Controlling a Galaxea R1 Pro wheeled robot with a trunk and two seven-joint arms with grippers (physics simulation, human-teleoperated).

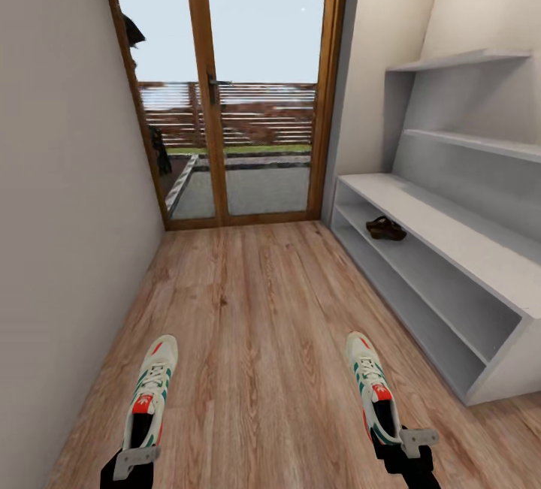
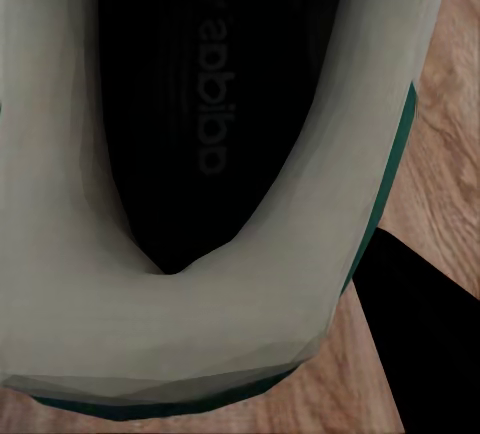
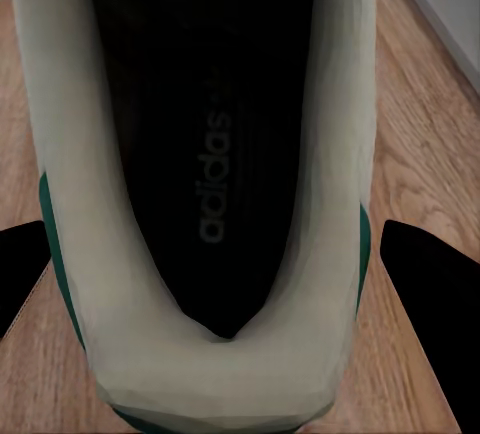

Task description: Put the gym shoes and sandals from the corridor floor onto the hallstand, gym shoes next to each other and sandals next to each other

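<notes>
Each gripper, left and right, clamps a gym shoe's heel; a sandal sits on the hallstand's lower shelf.

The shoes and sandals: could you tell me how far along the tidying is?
Done: sandals lie on the hallstand shelf. In hand: left gripper and right gripper sit at the heels of the two gym shoes. Left: both shoes onto the rack, side by side.

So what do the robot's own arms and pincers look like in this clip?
In the head view, both arms end in matte black blocky housings, each topped by a light-grey angular bracket with small round holes: left pincer, right pincer. The wrist views show flat black fingers. No cables or markings are visible.
</notes>
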